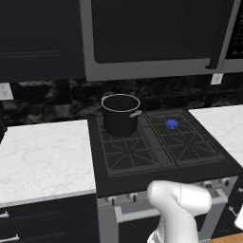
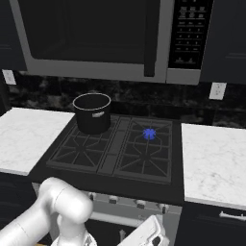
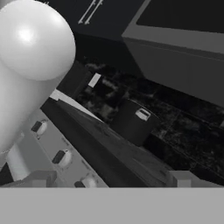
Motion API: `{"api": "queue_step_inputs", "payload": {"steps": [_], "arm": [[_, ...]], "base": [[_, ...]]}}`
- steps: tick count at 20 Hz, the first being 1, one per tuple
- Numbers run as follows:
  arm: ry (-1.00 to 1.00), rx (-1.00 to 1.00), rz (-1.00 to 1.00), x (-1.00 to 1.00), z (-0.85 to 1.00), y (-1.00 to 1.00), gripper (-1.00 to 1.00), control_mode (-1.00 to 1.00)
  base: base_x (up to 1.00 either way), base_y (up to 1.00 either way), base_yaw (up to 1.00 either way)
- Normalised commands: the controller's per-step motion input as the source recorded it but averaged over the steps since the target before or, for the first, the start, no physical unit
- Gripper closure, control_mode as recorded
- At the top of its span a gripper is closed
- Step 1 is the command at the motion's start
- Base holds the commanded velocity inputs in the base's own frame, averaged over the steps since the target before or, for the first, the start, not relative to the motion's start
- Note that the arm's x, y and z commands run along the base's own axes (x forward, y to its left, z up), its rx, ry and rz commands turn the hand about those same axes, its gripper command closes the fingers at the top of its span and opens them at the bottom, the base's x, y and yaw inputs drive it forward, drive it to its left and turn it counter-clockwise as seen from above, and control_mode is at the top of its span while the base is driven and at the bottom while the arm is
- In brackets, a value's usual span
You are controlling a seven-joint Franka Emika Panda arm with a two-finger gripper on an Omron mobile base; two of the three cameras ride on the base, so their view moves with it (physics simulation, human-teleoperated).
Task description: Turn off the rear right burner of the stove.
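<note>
Behind the arm (image 1: pixel 180 209), stove (image 1: pixel 161 147) knobs (image 2: pixel 139 204) seem hidden.

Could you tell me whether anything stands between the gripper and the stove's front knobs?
Nothing visible does: the hand view looks straight along the knobs on the stove front. The black pot sits on the rear left grate, away from them.

Flat, even rendered light fills both base views, with no clear single source. The white counter (image 1: pixel 42 156) reads bright, while the stove (image 1: pixel 156 147) and the cabinets above stay dim with little detail. The blue flame of the rear right burner (image 1: pixel 172 124) is the one saturated spot. All pictures are soft and low in resolution. In the hand view a broad glare spot sits at upper left, and the scene is tilted.
</note>
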Motion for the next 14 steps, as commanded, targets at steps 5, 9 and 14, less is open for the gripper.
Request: {"api": "queue_step_inputs", "payload": {"steps": [5,9,14], "arm": [[-0.02,0.0,0.01,0.37,-0.14,-0.01,-1.0,-1.0],[-0.03,0.0,-0.03,0.5,-0.2,0.0,-1.0,-1.0],[-0.04,0.0,-0.07,0.56,-0.12,0.0,-1.0,-1.0]], "base": [[0.0,0.0,0.0],[0.0,0.0,0.0],[0.0,0.0,0.0]]}}
